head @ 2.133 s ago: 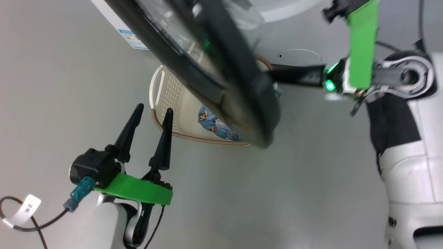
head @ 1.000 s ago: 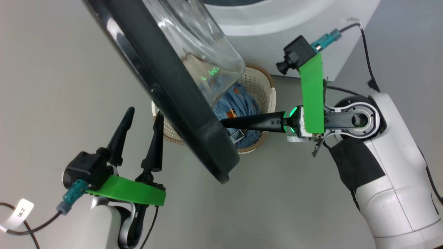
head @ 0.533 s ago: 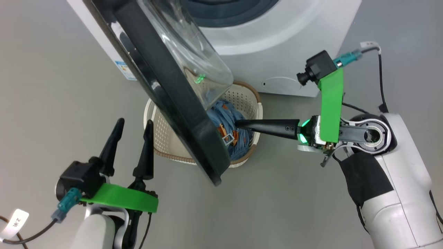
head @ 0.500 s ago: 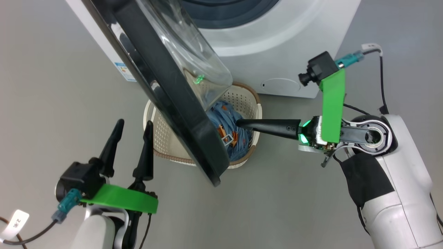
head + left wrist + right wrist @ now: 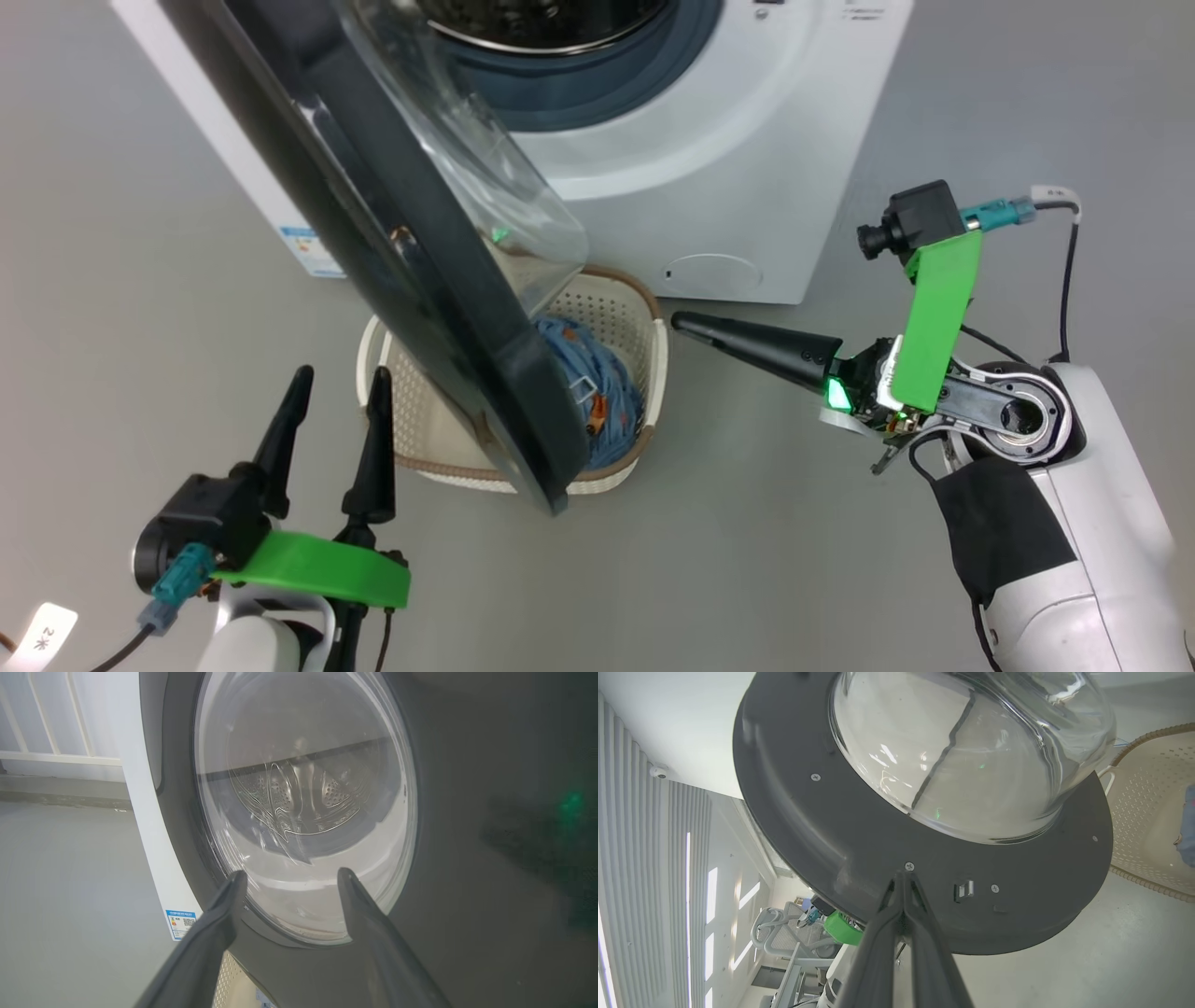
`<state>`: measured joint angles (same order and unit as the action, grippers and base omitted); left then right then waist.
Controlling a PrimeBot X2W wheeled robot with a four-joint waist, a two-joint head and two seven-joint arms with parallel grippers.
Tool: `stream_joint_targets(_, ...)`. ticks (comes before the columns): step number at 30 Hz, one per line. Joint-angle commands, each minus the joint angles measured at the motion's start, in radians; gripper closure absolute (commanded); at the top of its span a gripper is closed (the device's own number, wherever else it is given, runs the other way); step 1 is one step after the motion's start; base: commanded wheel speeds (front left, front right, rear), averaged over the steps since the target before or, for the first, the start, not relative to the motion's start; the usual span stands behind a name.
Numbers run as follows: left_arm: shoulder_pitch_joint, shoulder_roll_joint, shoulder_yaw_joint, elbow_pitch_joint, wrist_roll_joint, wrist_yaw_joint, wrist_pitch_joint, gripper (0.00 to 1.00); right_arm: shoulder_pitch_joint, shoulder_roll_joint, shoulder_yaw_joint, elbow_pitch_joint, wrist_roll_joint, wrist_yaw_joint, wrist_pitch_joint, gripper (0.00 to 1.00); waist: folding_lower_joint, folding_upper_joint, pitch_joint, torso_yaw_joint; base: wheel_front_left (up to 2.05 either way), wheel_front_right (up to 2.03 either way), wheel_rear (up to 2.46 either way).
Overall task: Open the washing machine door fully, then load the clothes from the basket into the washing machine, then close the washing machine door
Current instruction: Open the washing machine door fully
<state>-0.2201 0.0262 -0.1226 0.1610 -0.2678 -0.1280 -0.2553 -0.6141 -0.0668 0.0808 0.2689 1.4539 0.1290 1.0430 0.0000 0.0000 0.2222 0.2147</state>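
Black, pinched shut and empty, the right claw (image 5: 681,324) points at the inner side of the washing machine door (image 5: 392,271). The left claw (image 5: 341,378) gapes empty outside it. The door overhangs the basket (image 5: 658,359) of clothes (image 5: 597,397), so a steady push on its inner rim should open it fully.

The washing machine door (image 5: 420,289) is standing open, its black ring and glass bowl overhanging the cream basket (image 5: 657,366), which is sitting before the white washing machine (image 5: 747,140) and holding the bunched light-blue clothes (image 5: 602,387).
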Motion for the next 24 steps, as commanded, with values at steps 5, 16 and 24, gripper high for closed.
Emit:
stream_joint_targets(5, 0.006, 0.033, 0.048, -0.026, 0.015, -0.003, -0.006, 0.00, 0.014, 0.017, -0.019, -0.043, -0.001, 0.002, -0.144, 0.54, 0.0000, 0.0000, -0.040, -0.055, 0.00, 0.00, 0.00)
stream_joint_targets(16, 0.030, 0.036, 0.065, -0.027, 0.014, -0.003, -0.006, 0.00, 0.018, 0.003, -0.059, -0.056, -0.181, 0.002, -0.516, 0.00, 0.0000, 0.0000, -0.068, -0.094, 0.00, 0.00, 0.00)
stream_joint_targets(24, 0.039, 0.039, 0.076, -0.031, 0.010, -0.003, -0.006, 0.00, 0.013, -0.051, -0.004, -0.041, -0.395, 0.002, -0.797, 0.00, 0.0000, 0.0000, -0.073, -0.108, 0.00, 0.00, 0.00)
